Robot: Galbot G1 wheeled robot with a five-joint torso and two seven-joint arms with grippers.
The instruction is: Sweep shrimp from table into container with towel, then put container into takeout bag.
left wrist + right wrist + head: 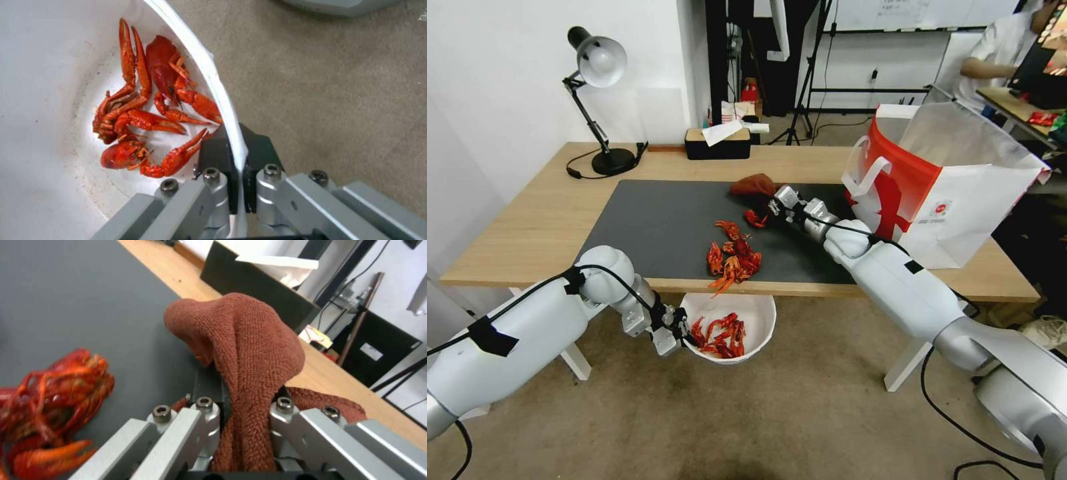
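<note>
Left gripper clamps container rim below table edge, shrimp inside | right gripper, arm outstretched, pinches towel beyond shrimp heap | bag right of it

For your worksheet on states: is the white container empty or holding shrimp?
Partly filled: several shrimp lie in the container, gripped by the left gripper.

Office/lab: desk lamp, whiteboard, tripod, cables, carpet.
</note>
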